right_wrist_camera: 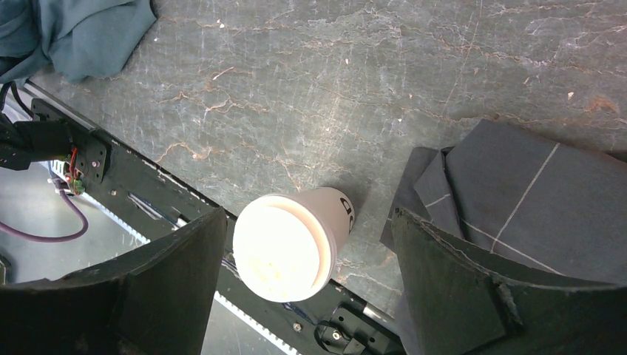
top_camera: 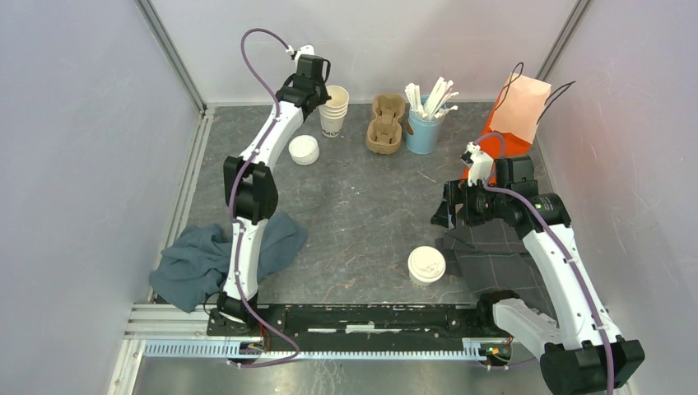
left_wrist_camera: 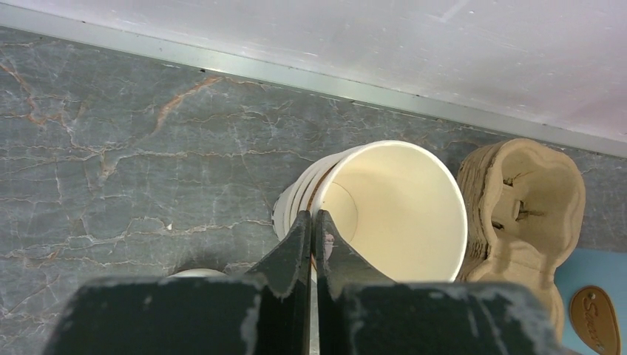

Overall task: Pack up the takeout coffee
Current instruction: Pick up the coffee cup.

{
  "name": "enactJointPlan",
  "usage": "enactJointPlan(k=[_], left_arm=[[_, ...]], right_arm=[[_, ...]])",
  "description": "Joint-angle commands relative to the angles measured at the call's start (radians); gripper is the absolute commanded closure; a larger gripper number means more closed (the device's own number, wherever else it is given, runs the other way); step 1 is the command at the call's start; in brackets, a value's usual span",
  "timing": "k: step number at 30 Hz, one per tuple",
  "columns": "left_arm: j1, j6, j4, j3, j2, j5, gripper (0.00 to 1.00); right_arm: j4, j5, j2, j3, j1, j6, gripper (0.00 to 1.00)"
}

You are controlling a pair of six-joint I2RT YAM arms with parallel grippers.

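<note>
Pinching the rim of the top cup in the lidless cup stack (left_wrist_camera: 384, 214), the left gripper (left_wrist_camera: 312, 225) has its fingers pressed together, one inside the wall and one outside, probably to peel a single cup free. The right gripper (right_wrist_camera: 307, 216) hangs spread wide above the lidded coffee cup (right_wrist_camera: 285, 248). That cup stands alone at the lower centre of the overhead view, beside a dark grey cloth (top_camera: 494, 251). I judge the gripper poised for a straddling grasp. No second lidded cup shows. The pulp cup carrier (top_camera: 387, 123) sits at upper centre, near the lid stack (top_camera: 304, 150). The table (top_camera: 362, 206) is grey veined stone, enclosed by plain white panels (top_camera: 370, 33).
</note>
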Motion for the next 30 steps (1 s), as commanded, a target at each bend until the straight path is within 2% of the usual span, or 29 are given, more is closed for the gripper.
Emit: enactJointPlan(k=[1,14,23,30], left_arm=[[-0.002,0.054,0.015,0.054,-0.009,-0.019,0.98],[0.001,-0.062,0.035,0.001,-0.078,0.074,0.98],[0.011,-0.099,0.137,-0.135,-0.162,0.092,0.98],[0.039,-0.167,0.232,-0.234,-0.222,0.158,0.98]], right_arm=[[0.034,0.011,0.003,-0.002,0.002,-0.011,0.11],[0.037,0.012,-0.001,-0.006,0.003,-0.011,0.12],[0.038,0.004,-0.002,-0.005,0.003,-0.017,0.12],[0.035,0.001,-0.002,-0.006,0.003,-0.024,0.12]])
